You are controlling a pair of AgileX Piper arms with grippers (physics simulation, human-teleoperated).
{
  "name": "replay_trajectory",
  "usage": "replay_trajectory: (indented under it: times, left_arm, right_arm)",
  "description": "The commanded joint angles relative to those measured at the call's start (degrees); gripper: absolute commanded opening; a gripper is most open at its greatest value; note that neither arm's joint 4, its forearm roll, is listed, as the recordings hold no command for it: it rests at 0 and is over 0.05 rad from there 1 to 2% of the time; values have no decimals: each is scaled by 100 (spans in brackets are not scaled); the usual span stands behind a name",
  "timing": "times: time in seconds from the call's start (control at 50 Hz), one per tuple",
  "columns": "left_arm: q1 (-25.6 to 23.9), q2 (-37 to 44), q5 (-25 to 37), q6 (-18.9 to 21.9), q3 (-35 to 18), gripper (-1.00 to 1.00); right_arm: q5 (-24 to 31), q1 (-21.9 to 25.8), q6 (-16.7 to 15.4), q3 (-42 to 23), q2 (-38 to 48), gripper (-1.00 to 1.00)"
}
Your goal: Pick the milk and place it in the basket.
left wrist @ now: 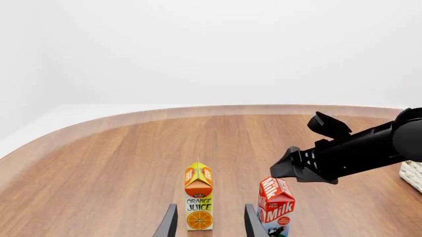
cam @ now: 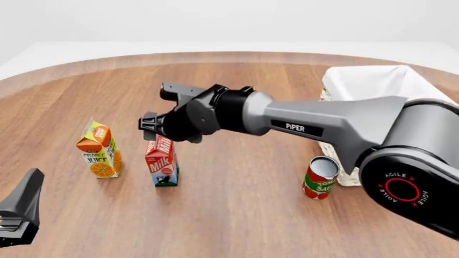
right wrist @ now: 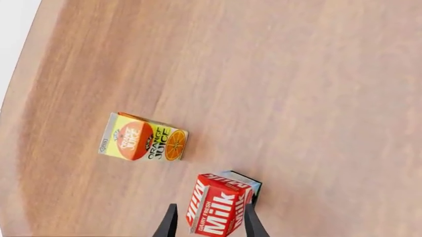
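Two cartons are standing upright near the counter's left edge: the milk (cam: pixel 162 163) and, just beside it toward that edge, the orange juice carton (cam: pixel 99 151). The right gripper (cam: pixel 159 110) is hovering above the milk, its fingers (right wrist: pixel 169 224) spread open and straddling the gable top, touching nothing. Lowering straight, centred, should be keeping the juice clear. The left gripper (left wrist: pixel 209 222) is waiting open. The basket (cam: pixel 373 80) is sitting at the right edge, a tomato sauce can (cam: pixel 320 178) before it.
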Motion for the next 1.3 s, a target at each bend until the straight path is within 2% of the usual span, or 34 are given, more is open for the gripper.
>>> replay_trajectory:
  times: [0.02,1.3]
  left_arm:
    - [0,0,0,0,0,100]
    - [0,0,0,0,0,100]
  right_arm:
    - [5,61,40,-61,115,100]
    - [-157,139,176,37,314,100]
